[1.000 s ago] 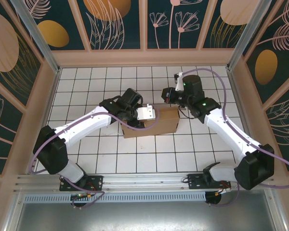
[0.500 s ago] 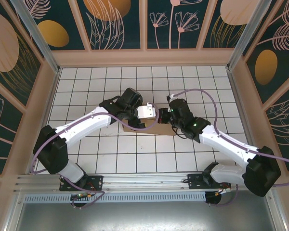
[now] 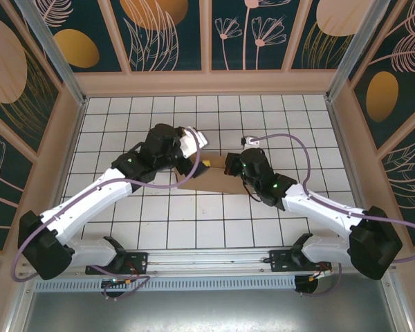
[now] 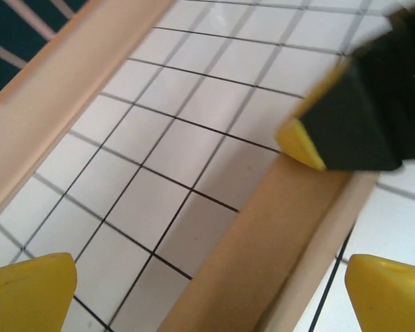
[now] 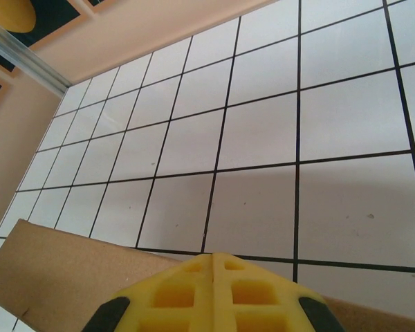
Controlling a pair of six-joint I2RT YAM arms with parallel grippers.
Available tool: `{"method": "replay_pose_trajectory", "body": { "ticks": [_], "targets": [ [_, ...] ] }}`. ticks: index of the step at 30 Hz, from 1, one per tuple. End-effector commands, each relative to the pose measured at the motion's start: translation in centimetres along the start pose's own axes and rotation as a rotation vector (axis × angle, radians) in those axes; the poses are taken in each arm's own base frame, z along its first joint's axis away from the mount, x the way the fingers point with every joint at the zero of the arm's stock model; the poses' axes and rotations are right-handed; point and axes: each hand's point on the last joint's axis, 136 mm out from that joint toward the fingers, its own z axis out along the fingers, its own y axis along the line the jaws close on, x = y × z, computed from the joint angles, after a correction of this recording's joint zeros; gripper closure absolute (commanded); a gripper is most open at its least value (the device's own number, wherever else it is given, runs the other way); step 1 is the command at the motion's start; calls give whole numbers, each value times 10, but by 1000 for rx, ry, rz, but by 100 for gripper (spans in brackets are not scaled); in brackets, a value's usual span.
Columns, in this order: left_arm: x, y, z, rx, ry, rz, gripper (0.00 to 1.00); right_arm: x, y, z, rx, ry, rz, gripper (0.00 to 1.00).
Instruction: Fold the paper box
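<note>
Half done at most, judging by the box [image 3: 207,180]: walls up, top flaps left to fold. Left gripper [image 4: 207,294] spread wide above the box; right gripper [image 5: 213,270] closed tight at box edge.

Bare floor [image 3: 124,111] runs along the back wall [image 3: 207,83], beside the left wall [image 3: 74,138] and the right wall [image 3: 340,138], and across the near rows in front of the box [image 3: 214,181]. The box takes up the middle, and both grippers crowd over it. The left gripper [image 4: 209,294] is spread wide above the box. The right gripper [image 5: 212,290], its fingers pressed together, sits at the box's top edge just beside the left one, leaving little gap between them. The left arm [image 3: 90,200] and right arm [image 3: 318,207] slant in from the near corners and block the way there. A cable [image 3: 290,138] loops over the tiles to the right of the box.
</note>
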Motion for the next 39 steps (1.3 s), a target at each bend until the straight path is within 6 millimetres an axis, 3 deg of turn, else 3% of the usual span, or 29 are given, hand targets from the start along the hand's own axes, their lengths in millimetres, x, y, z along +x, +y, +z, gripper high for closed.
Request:
{"method": "replay_pose_trajectory", "body": {
  "ticks": [1, 3, 8, 10, 14, 15, 18, 24, 26, 29, 33, 39],
  "targets": [
    [0, 20, -6, -104, -58, -348, 1, 45, -35, -2, 122, 106, -69, 100],
    [-3, 11, -10, -45, -115, -452, 1, 45, -32, -5, 113, 97, -83, 100],
    [11, 14, -16, -40, -239, -767, 1, 47, -32, -6, 104, 100, -90, 100],
    [19, 17, -10, -63, -213, -826, 15, 49, -33, -5, 108, 104, -95, 100],
    [31, 8, 6, -29, -129, -853, 67, 52, -33, -3, 108, 122, -102, 100],
    [34, 5, 11, -11, -109, -869, 74, 53, -33, -3, 107, 123, -102, 100],
    [45, -1, 26, 21, -54, -910, 82, 56, -34, -2, 106, 131, -102, 100],
    [74, -2, 44, -14, 27, -964, 88, 63, -34, -1, 91, 154, -99, 100],
    [84, -4, 46, -30, 61, -977, 90, 57, -28, -2, 75, 155, -109, 100],
    [85, -2, 44, -45, 68, -986, 88, 30, -7, -12, 13, 124, -121, 99],
    [58, 8, 32, -52, 10, -958, 68, -11, 15, -25, -74, 101, -127, 86],
    [3, 28, 21, -56, -85, -873, 40, -48, 25, -31, -114, 90, -162, 75]
  ]
}}
